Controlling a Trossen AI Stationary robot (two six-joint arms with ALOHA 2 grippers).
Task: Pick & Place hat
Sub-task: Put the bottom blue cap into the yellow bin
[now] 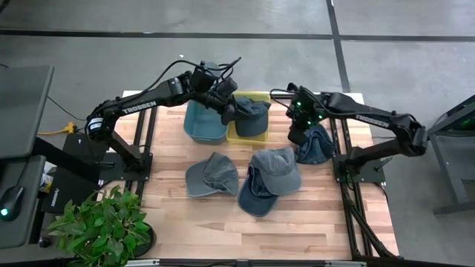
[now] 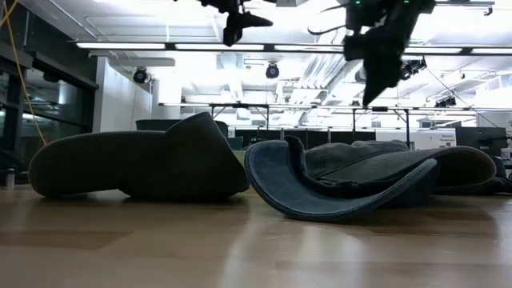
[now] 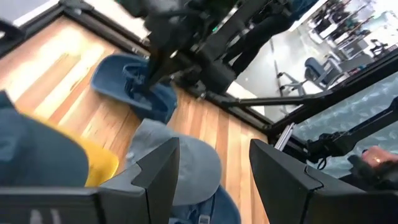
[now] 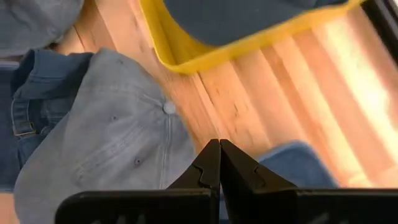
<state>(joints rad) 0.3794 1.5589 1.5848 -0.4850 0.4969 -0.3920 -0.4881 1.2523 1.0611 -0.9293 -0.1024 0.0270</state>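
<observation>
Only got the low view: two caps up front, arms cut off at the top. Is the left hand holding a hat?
Observer: No. The left hand is open, with nothing between its fingers.
Operator: Where is it?
Observer: Above the yellow bin, which holds a dark cap.
Operator: And the right one?
Observer: The right hand is shut and empty, over a blue cap near the table's right edge.

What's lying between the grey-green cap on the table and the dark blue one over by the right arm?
A grey cap on a blue cap, seen from above.
</observation>
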